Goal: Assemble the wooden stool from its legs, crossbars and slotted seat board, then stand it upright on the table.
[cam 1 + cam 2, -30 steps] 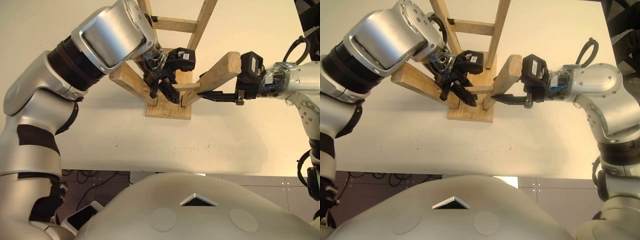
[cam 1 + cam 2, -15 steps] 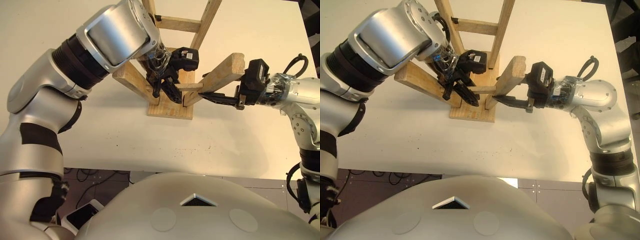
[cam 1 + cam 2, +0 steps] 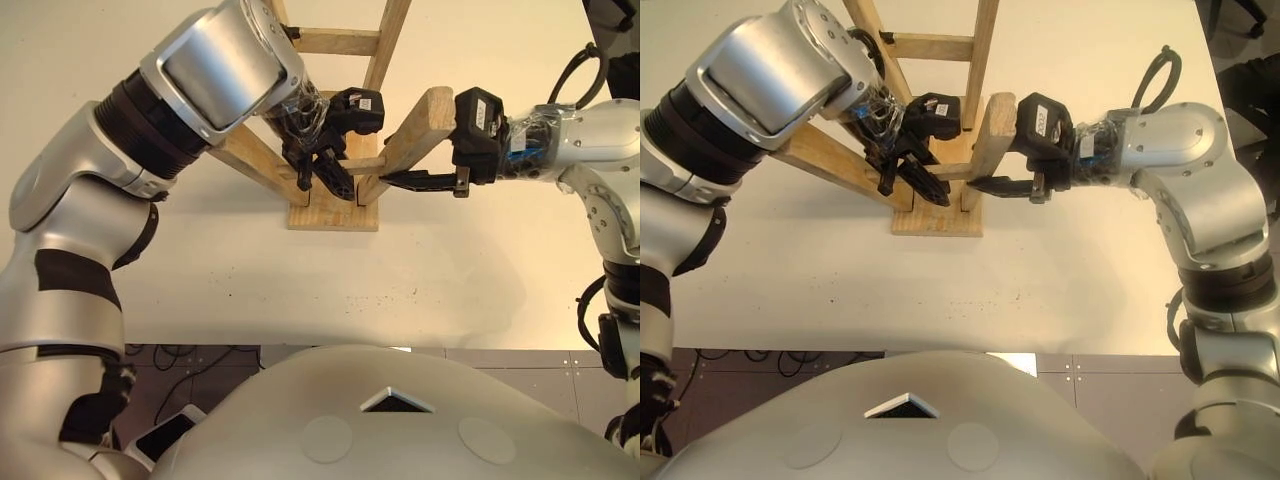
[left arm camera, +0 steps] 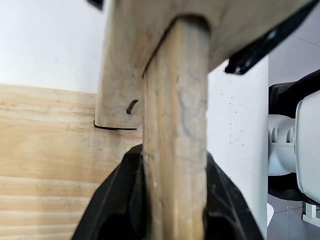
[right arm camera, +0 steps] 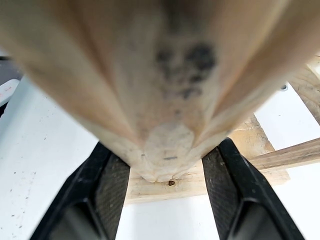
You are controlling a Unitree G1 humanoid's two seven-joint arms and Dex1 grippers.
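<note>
The setting looks like a robotics lab or test room rather than a home. A plain white bench [image 3: 200, 270] serves as the work surface, carrying nothing domestic, just a half-built wooden stool [image 3: 335, 218]. Past the bench's near edge lies a floor of grey square panels [image 3: 1090, 372] with small fixing screws at their corners, the kind laid in technical rooms. Loose black cables [image 3: 170, 350] trail across it.
</note>
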